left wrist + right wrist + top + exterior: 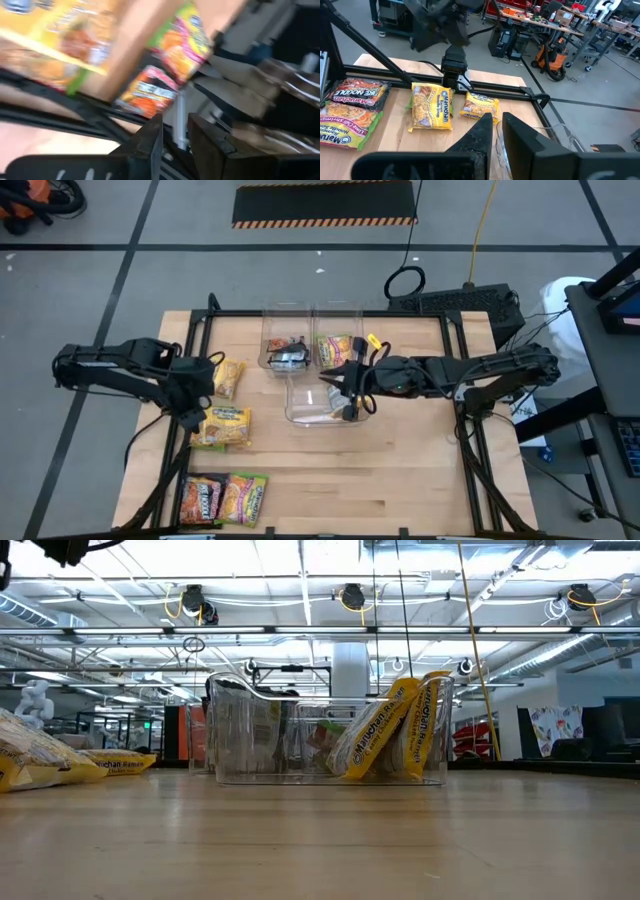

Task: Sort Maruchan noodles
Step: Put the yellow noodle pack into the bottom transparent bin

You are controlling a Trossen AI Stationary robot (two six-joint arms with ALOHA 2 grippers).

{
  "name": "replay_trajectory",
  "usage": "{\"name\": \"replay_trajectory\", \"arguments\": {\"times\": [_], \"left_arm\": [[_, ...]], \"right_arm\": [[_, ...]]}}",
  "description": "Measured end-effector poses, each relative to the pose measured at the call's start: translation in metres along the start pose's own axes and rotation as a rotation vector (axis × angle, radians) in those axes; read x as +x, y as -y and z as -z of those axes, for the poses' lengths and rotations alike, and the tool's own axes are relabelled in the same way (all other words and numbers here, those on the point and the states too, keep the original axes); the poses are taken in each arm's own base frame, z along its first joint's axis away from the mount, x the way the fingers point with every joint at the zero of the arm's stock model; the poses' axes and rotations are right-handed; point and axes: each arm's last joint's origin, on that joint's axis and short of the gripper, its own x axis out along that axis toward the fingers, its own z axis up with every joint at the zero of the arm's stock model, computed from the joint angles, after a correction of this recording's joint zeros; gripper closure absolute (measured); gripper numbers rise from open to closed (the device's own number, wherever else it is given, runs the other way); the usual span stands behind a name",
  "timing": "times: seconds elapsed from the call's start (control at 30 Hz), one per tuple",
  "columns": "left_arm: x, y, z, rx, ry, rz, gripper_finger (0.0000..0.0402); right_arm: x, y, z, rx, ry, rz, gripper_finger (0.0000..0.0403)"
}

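Note:
Two yellow Maruchan noodle packets (228, 377) (224, 427) lie flat near the table's left edge. An orange-red packet (202, 498) and a lime-green packet (245, 498) lie flat at the near left corner. My left gripper (193, 417) (175, 145) hovers open beside the yellow packets with nothing between its fingers. My right gripper (343, 392) (497, 127) hangs high over the near clear bin (318, 408), its fingers a narrow gap apart and empty. In the low view, yellow packets (385, 735) stand on edge in that bin, leaning against its wall.
Two more clear bins stand side by side at the far middle. One (287, 345) holds dark and orange-red packets, the other (338, 345) a lime-green packet. A black frame rail (485, 90) runs along the table's left edge. Bare wood (400, 470) spreads over the near right.

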Motion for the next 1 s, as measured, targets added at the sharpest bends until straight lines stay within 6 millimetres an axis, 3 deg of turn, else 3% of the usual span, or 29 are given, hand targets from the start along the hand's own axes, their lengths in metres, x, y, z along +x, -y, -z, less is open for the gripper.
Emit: {"name": "replay_trajectory", "arguments": {"times": [0.17,0.4,0.77,1.0], "left_arm": [[0.000,-0.004,-0.002,-0.096,0.134,-0.125,0.0298],[0.003,-0.008,-0.005,-0.356,0.214,-0.163,0.0298],[0.045,-0.038,-0.009,-0.519,0.085,-0.325,0.0298],[0.059,-0.044,-0.016,-0.519,0.112,-0.306,0.0298]], "right_arm": [[-0.001,-0.002,0.000,-0.005,0.001,-0.007,0.0362],[-0.001,-0.002,0.000,-0.005,0.001,-0.007,0.0362],[-0.001,-0.002,0.000,-0.005,0.001,-0.006,0.0362],[-0.001,-0.002,0.000,-0.005,0.002,-0.006,0.0362]]}}
